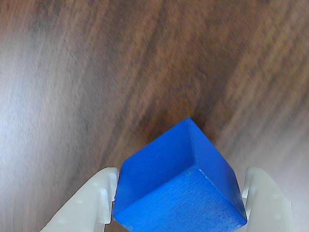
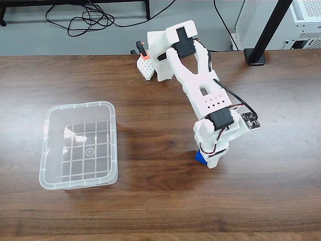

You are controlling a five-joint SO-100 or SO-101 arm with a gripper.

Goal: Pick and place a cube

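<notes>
Table point(image 2: 150, 201): dark wood grain, carries everything. The wrist view shows the grain streaked and soft, likely motion blur.

Arm point(image 2: 205, 98): white, based at 12 o'clock of the fixed view, reaching down toward 5 o'clock. It is folded over so the wrist points nearly straight at the tabletop, a pose that suits a top-down grab.

Bin point(image 2: 47, 145): clear plastic, at 9 o'clock, well apart from the arm. Open top, gridded floor visible, nothing inside. Probably the drop target, though the task does not name one.

Gripper point(image 1: 179, 203): two white fingers point(image 1: 94, 203) at 7 and 5 o'clock in the wrist view, closed against opposite sides of the cube point(image 1: 181, 179), which is turned corner-on to the lens.

Cube also shows as a blue sliver under the wrist point(image 2: 200, 156) in the fixed view. Cannot tell whether it rests on the table or is raised slightly.

Judgement: pick secured or nearly so; carry toward 9 o'clock remains.
</notes>
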